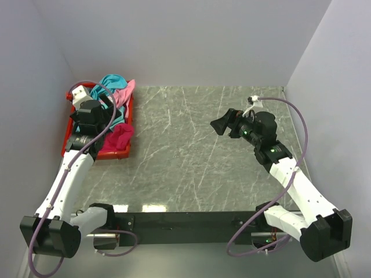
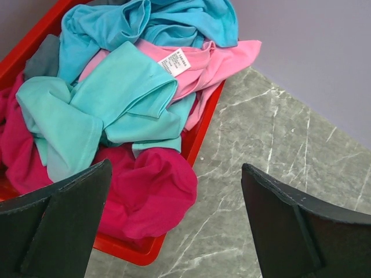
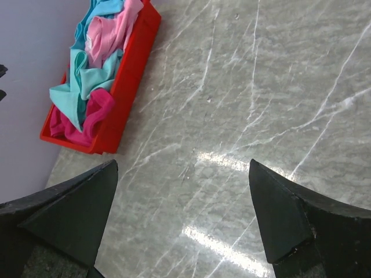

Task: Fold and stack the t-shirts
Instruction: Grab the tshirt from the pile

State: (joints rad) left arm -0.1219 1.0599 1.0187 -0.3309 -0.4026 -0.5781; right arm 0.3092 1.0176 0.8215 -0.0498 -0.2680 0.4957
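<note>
The t-shirts lie crumpled together in the bin, none folded. At the bin's near end is the magenta shirt, bulging over the rim. A teal shirt lies across the middle, partly over the magenta one. Beyond it is a pink shirt with a white label showing, one edge hanging over the bin's table-side wall. A brighter blue shirt fills the far end.

The bin rests on the table, close beside the wall.

The left gripper hangs above the bin's near end, over the magenta shirt. Its fingers are spread wide, touching no cloth.

The right gripper is well apart from the bin, over bare table. Its fingers are also wide apart, with nothing between them.
</note>
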